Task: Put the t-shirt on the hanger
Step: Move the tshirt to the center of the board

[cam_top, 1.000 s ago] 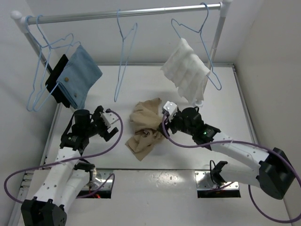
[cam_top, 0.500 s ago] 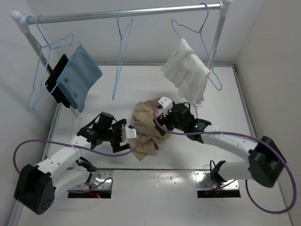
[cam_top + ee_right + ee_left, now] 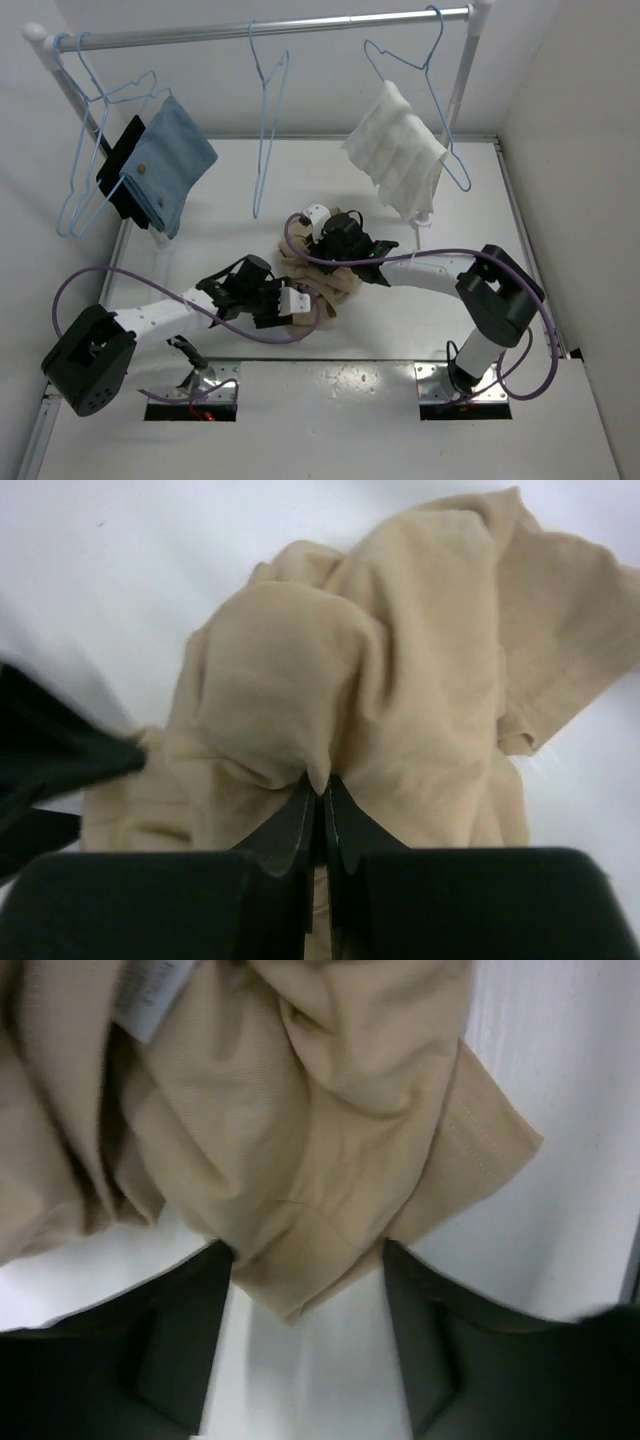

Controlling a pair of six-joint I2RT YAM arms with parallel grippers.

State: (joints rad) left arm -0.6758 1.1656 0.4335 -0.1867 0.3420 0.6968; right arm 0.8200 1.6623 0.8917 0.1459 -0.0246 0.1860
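Observation:
The tan t-shirt (image 3: 338, 285) lies crumpled on the white table between my two arms. My right gripper (image 3: 330, 265) reaches in from the right and is shut on a raised fold of the t-shirt (image 3: 400, 660); its jaws (image 3: 320, 785) pinch the cloth tight. My left gripper (image 3: 300, 303) comes in low from the left. Its fingers (image 3: 170, 1350) stand apart on either side of a hem corner of the t-shirt (image 3: 300, 1160), with bare table showing between them. The bare light-blue hanger (image 3: 266, 140) hangs from the rod above the shirt.
A metal rod (image 3: 330, 25) spans the back on two white posts. At its left hang hangers with a blue cloth (image 3: 170, 165) and a black piece behind it. On the right a hanger carries a white textured cloth (image 3: 400, 150). Purple cables loop beside both arms.
Both arms moved in to the shirt, the left from the left, the right further left across it. The right gripper closed on a fold. The left jaws narrowed around the hem.

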